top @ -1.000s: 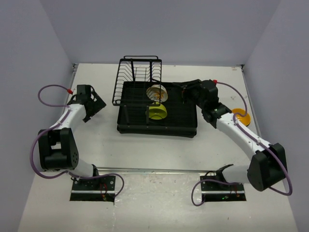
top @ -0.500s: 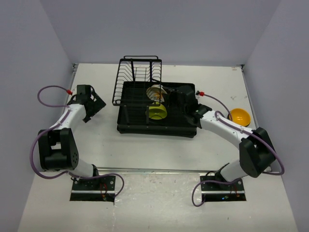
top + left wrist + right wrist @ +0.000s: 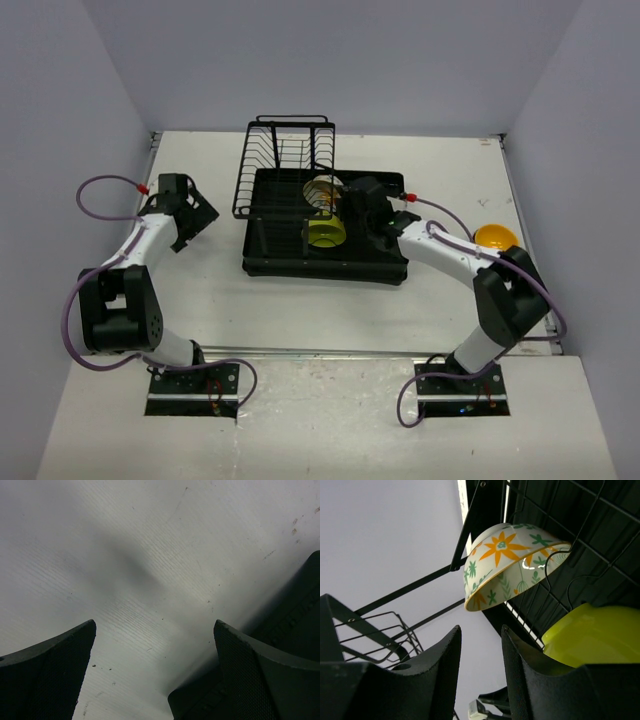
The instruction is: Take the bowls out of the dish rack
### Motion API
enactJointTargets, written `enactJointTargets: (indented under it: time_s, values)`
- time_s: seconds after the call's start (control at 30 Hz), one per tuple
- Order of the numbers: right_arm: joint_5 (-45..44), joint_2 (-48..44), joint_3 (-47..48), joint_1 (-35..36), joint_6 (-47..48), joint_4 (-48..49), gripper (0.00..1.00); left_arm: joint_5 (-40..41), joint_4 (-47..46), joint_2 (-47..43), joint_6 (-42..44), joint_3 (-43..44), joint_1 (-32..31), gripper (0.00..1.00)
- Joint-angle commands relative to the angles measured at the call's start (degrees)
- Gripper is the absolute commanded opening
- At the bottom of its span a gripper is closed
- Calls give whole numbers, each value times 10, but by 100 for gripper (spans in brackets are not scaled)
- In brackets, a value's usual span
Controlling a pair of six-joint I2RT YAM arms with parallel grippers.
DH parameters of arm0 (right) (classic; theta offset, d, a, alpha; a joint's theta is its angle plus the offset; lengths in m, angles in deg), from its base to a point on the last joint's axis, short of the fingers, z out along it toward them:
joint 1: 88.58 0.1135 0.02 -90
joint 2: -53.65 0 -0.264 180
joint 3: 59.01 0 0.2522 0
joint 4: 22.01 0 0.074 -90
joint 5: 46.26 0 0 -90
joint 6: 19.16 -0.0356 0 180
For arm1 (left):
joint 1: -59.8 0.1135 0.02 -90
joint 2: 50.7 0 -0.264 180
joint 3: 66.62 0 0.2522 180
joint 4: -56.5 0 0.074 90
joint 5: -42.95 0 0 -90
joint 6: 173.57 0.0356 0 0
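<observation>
The black dish rack (image 3: 270, 250) sits mid-table, its upright wire section (image 3: 285, 165) at the back left. A white bowl with orange flowers (image 3: 322, 192) and a yellow-green bowl (image 3: 325, 234) stand on edge in it. An orange bowl (image 3: 497, 238) lies on the table at the right. My right gripper (image 3: 352, 196) is open and empty over the tray, just right of the patterned bowl. In the right wrist view the patterned bowl (image 3: 510, 562) is just beyond my gripper (image 3: 481, 632), with the yellow-green bowl (image 3: 592, 635) to the right. My left gripper (image 3: 200, 213) is open and empty. The blue and pale bowls are out of view.
The left wrist view shows bare white table (image 3: 150, 555) and part of the black tray between the wide-open fingers (image 3: 60, 660). Walls close the table at the back and both sides. The rack's wires (image 3: 555, 585) stand close behind the bowls.
My right arm has come down and a little left over the tray, close to the patterned bowl. The left arm has not moved.
</observation>
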Motion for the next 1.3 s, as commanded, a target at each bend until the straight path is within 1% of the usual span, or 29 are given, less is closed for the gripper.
enactJointTargets:
  time_s: [0.0,0.37,0.4,0.57,0.97,1.13,1.27]
  values:
    - [-37,24,25,5,-81,6,39,5,7,-3,5,20,2,100]
    - [-40,63,66,5,-71,24,39,8,4,-1,17,14,3,100]
    - [-40,63,66,5,-68,38,39,9,4,-1,18,14,2,100]
    - [-44,67,71,2,-68,34,39,7,0,1,17,10,3,100]
    - [-40,122,120,-12,-72,34,40,9,9,7,17,24,3,100]
    - [-43,138,136,-18,-69,31,39,11,12,7,17,28,4,100]
    - [-40,153,152,-20,-81,29,36,13,11,5,17,24,3,100]
